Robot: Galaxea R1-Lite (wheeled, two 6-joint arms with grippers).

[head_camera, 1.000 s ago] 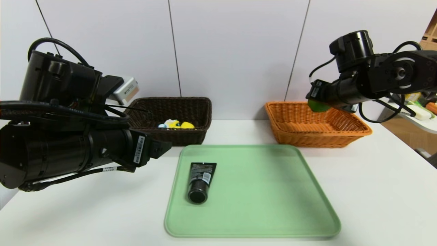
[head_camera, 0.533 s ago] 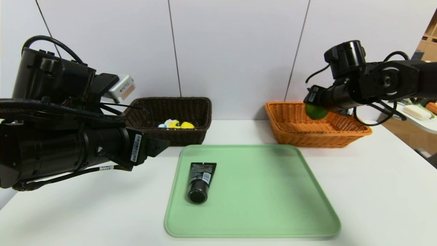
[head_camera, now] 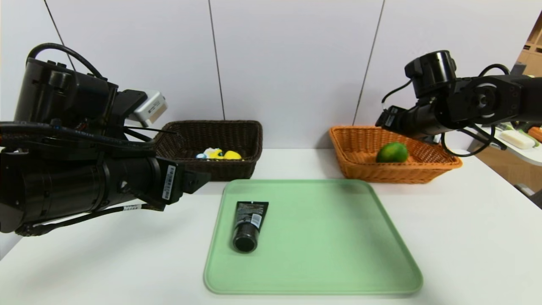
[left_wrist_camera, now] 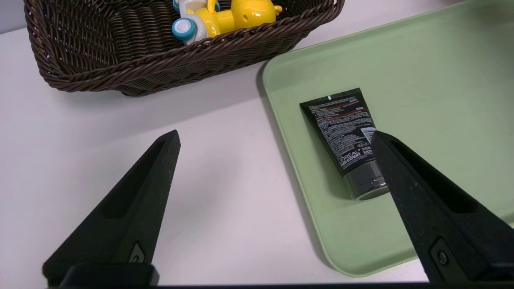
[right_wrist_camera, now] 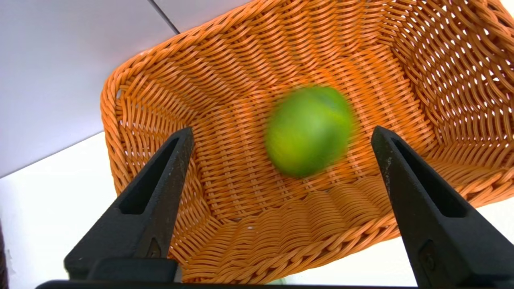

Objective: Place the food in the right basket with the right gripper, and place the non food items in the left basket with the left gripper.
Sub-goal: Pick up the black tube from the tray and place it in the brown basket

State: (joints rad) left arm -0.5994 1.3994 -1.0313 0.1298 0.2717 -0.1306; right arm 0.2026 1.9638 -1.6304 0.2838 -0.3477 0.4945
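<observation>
The green lime [head_camera: 392, 152] lies inside the orange basket [head_camera: 360, 163], blurred in the right wrist view [right_wrist_camera: 308, 129]. My right gripper [right_wrist_camera: 281, 134] hangs open above that basket [right_wrist_camera: 160, 92], empty; in the head view the right gripper [head_camera: 383, 120] is over the basket's back. The yellow duck toy [head_camera: 220, 154] rests in the dark brown basket [head_camera: 241, 140], and the duck [left_wrist_camera: 229, 16] also shows in the left wrist view. The black tube [head_camera: 247, 224] lies on the green tray [head_camera: 338, 254]. My left gripper [left_wrist_camera: 275, 138] is open above the table, left of the tube [left_wrist_camera: 345, 132].
White table [head_camera: 465, 233] under everything; grey wall panels behind the baskets. A side desk with small items [head_camera: 518, 137] stands at far right. The dark basket [left_wrist_camera: 120, 68] sits just beyond the tray's left corner [left_wrist_camera: 281, 76].
The right gripper lowered over the orange basket, opened and let go of the lime, which now lies in the basket. The left arm has barely shifted.
</observation>
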